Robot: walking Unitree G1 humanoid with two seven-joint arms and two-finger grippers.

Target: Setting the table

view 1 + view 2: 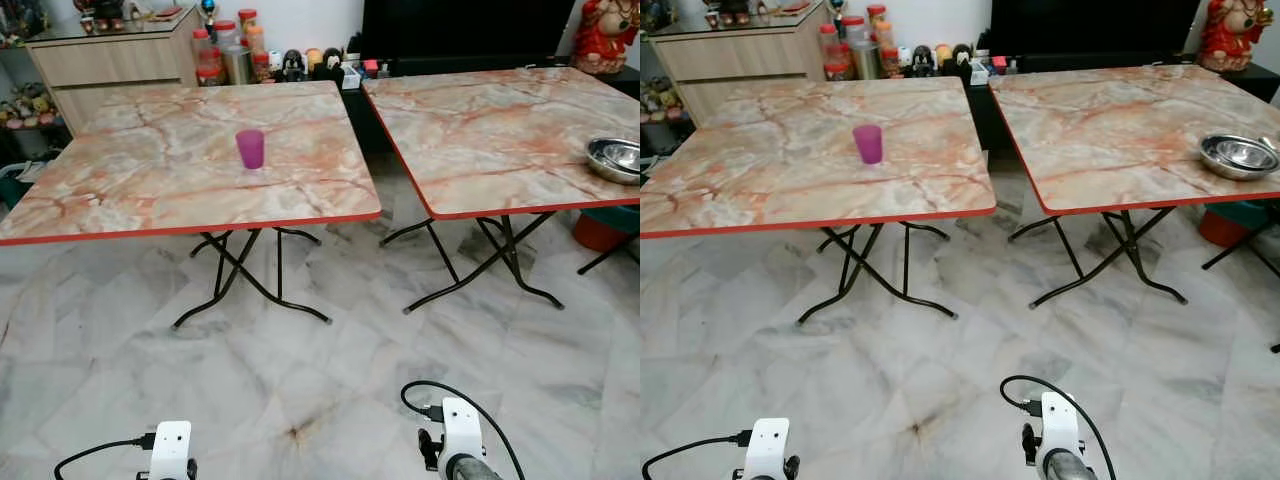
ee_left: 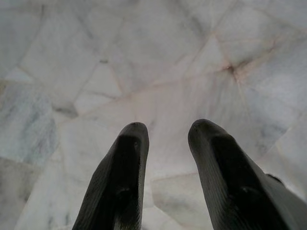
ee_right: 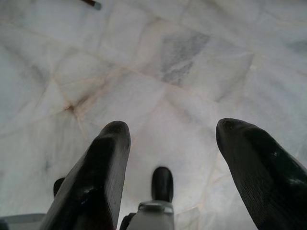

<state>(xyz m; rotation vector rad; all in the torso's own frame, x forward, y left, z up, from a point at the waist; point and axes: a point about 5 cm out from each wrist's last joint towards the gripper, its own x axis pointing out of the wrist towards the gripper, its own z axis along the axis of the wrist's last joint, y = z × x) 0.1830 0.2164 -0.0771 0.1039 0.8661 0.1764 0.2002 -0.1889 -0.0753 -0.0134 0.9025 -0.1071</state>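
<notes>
A purple cup [image 1: 250,148] stands upright near the middle of the left marble-top folding table [image 1: 120,190]. A steel bowl [image 1: 615,158] sits at the right edge of the right table [image 1: 480,130]. Both arms hang low over the marble floor, well short of the tables; their wrists show at the bottom of the eye views. In the left wrist view my left gripper [image 2: 167,132] is open, nothing between its fingers [image 2: 129,158]. In the right wrist view my right gripper [image 3: 172,132] is open wide and empty above the floor.
A gap runs between the two tables, with their black folding legs [image 1: 235,275] beneath. Behind stand a wooden cabinet [image 1: 110,55], several jars [image 1: 225,55] and figurines, and a dark TV unit [image 1: 450,30]. An orange bucket [image 1: 598,232] sits under the right table.
</notes>
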